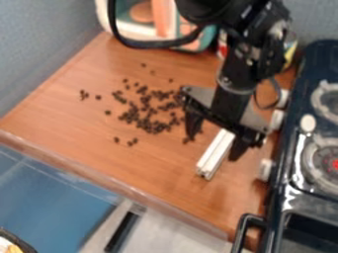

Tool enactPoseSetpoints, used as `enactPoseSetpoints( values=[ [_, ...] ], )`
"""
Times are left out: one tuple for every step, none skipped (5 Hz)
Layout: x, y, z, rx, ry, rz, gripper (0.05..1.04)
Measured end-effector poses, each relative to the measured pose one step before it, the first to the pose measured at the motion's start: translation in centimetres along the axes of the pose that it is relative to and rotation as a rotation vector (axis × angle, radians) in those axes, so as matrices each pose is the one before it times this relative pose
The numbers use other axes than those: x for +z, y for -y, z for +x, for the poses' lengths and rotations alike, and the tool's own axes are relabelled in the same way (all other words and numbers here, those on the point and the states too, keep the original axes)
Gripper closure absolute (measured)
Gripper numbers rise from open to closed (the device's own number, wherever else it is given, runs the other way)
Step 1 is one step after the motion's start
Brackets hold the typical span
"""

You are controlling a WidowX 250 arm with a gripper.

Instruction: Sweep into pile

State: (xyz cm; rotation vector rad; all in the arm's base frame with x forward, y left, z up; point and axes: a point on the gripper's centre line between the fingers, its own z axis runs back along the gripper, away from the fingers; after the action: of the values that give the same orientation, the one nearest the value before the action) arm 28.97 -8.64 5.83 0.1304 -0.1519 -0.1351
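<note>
many dark bits [155, 127], strewn beside the tool [213, 148], white bar [214, 155] near it

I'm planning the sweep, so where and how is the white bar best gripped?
Probably mid-length, from above, with the gripper closing across the two long sides: the white bar is slim and straight-edged, so that is its narrow way.

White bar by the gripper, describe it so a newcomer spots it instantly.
Find the wooden counter left of the black stove, then the gripper hanging over it. The short, straight bar shows just there, set apart by its pale colour and long shape from the small dark pieces scattered to its left.
</note>
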Motion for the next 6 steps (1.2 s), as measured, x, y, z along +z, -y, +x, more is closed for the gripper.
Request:
enactPoseSetpoints(
  values=[
    [-0.344, 0.083, 0.93, 0.0003, -0.004, -0.0308, 0.083],
    [-2.206, -0.103, 0.401, 0.0248, -0.0225, 0.0369, 0.083],
    [-1.368, 0.36, 0.601, 0.0036, -0.0198, 0.0161, 0.083],
    [-0.493, 0.575, 0.291, -0.0061, -0.0156, -0.0216, 0.083],
    [0.266, 0.318, 0.353, -0.0164, 0.0042, -0.0181, 0.12],
    [0.029, -0.051, -0.111, -0.0044, -0.0086, 0.0033, 0.402]
  ],
)
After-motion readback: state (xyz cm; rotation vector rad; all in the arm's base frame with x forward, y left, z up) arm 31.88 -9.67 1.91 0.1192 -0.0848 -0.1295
